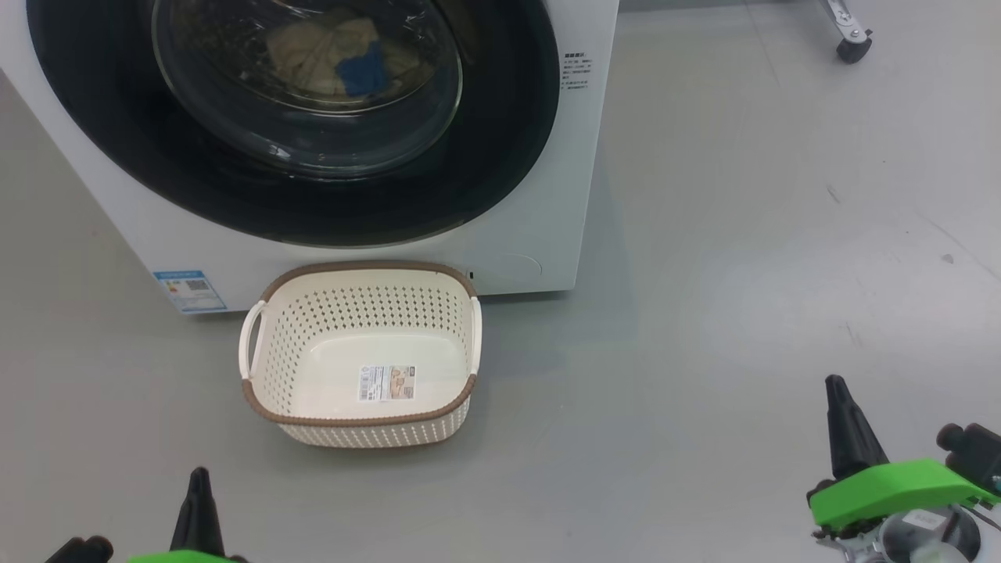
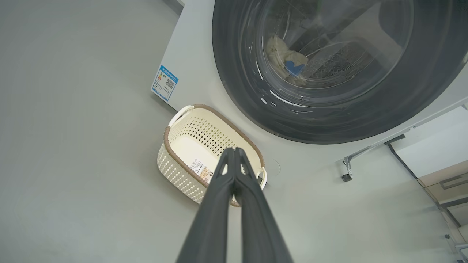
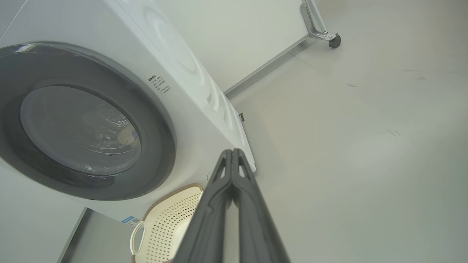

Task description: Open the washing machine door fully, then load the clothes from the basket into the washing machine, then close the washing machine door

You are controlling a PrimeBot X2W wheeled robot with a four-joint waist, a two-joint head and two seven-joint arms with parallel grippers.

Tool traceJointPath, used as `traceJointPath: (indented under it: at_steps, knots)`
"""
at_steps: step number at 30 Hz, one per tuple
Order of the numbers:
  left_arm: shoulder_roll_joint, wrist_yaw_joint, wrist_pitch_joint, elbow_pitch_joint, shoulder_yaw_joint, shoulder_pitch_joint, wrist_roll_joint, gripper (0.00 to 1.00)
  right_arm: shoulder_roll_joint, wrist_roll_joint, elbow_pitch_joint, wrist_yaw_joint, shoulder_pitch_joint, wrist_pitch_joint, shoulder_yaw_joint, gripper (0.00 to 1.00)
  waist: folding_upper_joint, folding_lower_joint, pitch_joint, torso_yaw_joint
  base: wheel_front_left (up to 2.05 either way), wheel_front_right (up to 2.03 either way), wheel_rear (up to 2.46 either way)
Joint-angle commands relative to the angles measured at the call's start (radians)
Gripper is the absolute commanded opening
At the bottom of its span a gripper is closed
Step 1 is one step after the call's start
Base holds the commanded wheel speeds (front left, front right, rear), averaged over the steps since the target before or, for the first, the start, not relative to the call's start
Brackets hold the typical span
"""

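Fronting washing machine (image 1: pixel 539 234), basket (image 1: pixel 360 267), perhaps touching, floor (image 1: pixel 743 313) rightward

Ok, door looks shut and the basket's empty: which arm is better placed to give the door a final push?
Left, probably. The left pincer, shut, sits below the washing machine door, roughly in line with it; the right pincer is well off to its right. Mind the basket in between.
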Motion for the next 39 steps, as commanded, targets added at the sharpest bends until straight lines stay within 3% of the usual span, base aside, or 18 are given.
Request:
traceJointPath:
  at_steps: [1, 39]
  knots:
    - [0.013, -0.003, 0.008, -0.028, 0.018, -0.045, -0.036, 0.00, -0.024, 0.044, -0.026, 0.001, -0.057, 0.012, -0.001, 0.00, -0.0001, 0.0000, -0.001, 0.002, 0.00, 0.00, 0.00]
    - [0.019, -0.005, 0.119, -0.021, 0.036, -0.100, -0.450, 0.00, -0.030, 0.513, -0.003, 0.002, -0.096, 0.121, -0.022, 0.00, -0.0001, 0.0000, -0.023, 0.029, 0.00, 0.00, 0.00]
